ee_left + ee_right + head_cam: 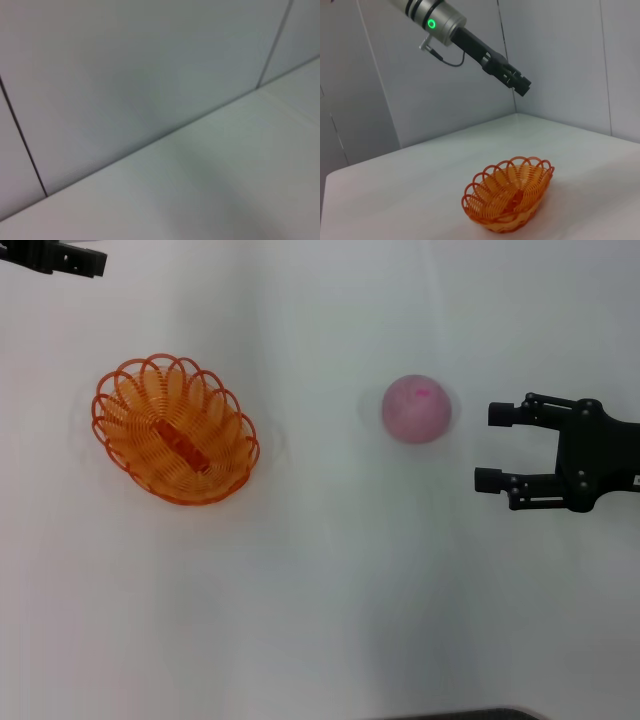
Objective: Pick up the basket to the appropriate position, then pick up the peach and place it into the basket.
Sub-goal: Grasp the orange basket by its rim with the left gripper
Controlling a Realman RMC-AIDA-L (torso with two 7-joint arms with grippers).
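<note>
Smooth pale pink round peach (416,409) on white table (320,600), well right of oval orange looped-wire basket (176,430). Right gripper (490,447) just right of peach, jaws apart. Left gripper (92,264) beyond basket, jaws unclear.

- The left gripper (60,258) is cut off at the top corner (only a dark bit shows).
- The right gripper (490,447) loses its arm past the edge.
</note>
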